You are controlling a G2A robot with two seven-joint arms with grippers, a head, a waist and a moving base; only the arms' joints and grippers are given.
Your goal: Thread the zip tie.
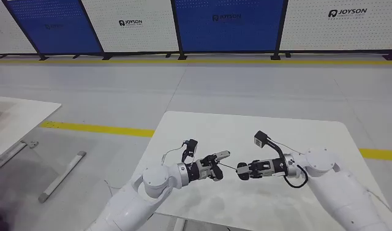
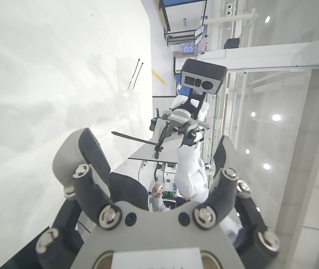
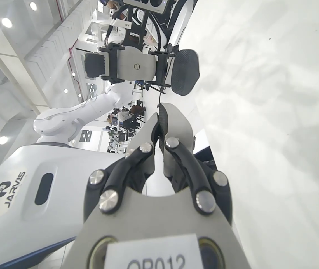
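The left gripper (image 1: 222,163) is held level above the table (image 1: 202,127), its jaws spread wide with nothing between them. Opposite it, tip to tip and just apart, the right gripper (image 1: 240,170) is held level, its jaws pinched on the zip tie (image 2: 131,138), whose strap is seen jutting beyond them. Farther off, 2 spare ties (image 2: 136,74) are laid side by side on the table.
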